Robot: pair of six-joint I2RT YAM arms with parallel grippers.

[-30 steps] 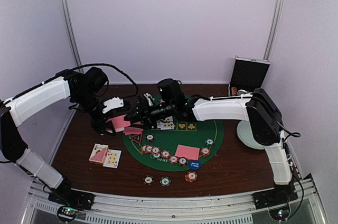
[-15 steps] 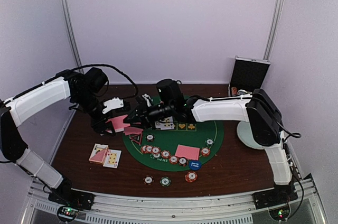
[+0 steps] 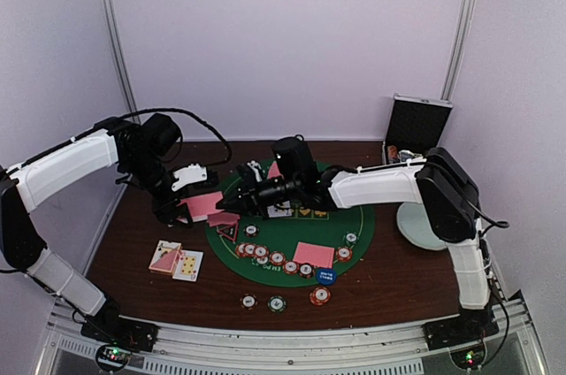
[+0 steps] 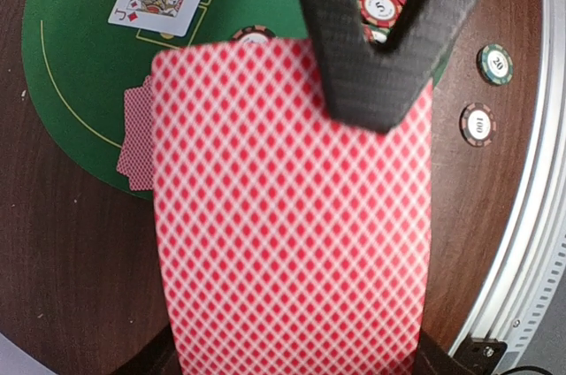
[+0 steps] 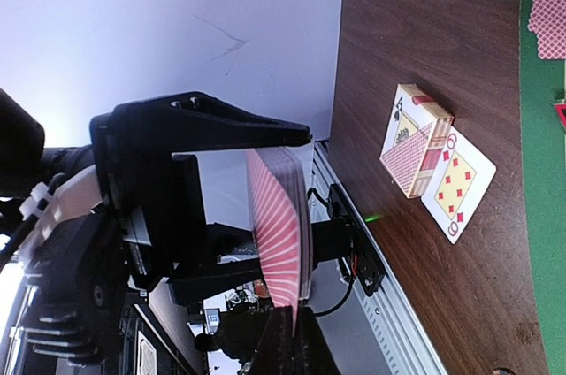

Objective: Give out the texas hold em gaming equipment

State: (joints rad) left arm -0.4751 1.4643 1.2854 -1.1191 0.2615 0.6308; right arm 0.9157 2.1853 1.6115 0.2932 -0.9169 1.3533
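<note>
Lengthwise, red-backed deck (image 4: 292,242) clamped in left gripper (image 4: 367,101), back up, short end toward the pinched-shut right gripper (image 3: 235,202)

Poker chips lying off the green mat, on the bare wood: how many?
3, in a row off the green mat's near side: dark chip left, green chip middle, red chip right. Others may be hidden.

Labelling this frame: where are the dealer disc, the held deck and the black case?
dealer disc (image 3: 325,275): top view, centre.
held deck (image 4: 283,242): left wrist view, patterned back.
black case (image 3: 417,127): top view, front face.
</note>
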